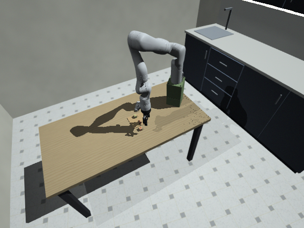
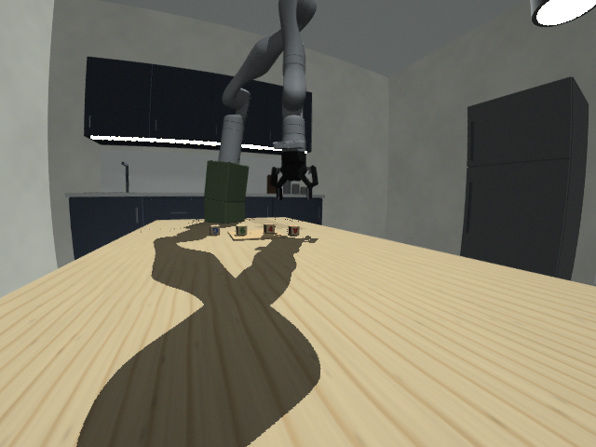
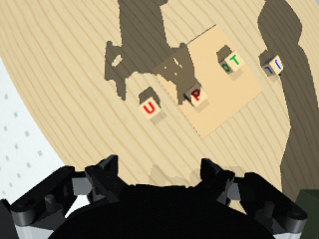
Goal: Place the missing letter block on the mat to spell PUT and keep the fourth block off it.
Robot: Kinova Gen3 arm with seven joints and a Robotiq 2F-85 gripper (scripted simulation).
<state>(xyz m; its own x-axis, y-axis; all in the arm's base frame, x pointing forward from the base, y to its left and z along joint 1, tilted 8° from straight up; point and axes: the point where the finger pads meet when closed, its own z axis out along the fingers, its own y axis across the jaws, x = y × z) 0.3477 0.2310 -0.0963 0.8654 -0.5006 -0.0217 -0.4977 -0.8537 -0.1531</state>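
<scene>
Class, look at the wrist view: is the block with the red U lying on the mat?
No. The red U block sits on the bare table beside the mat, which carries only the P block and T block.
</scene>
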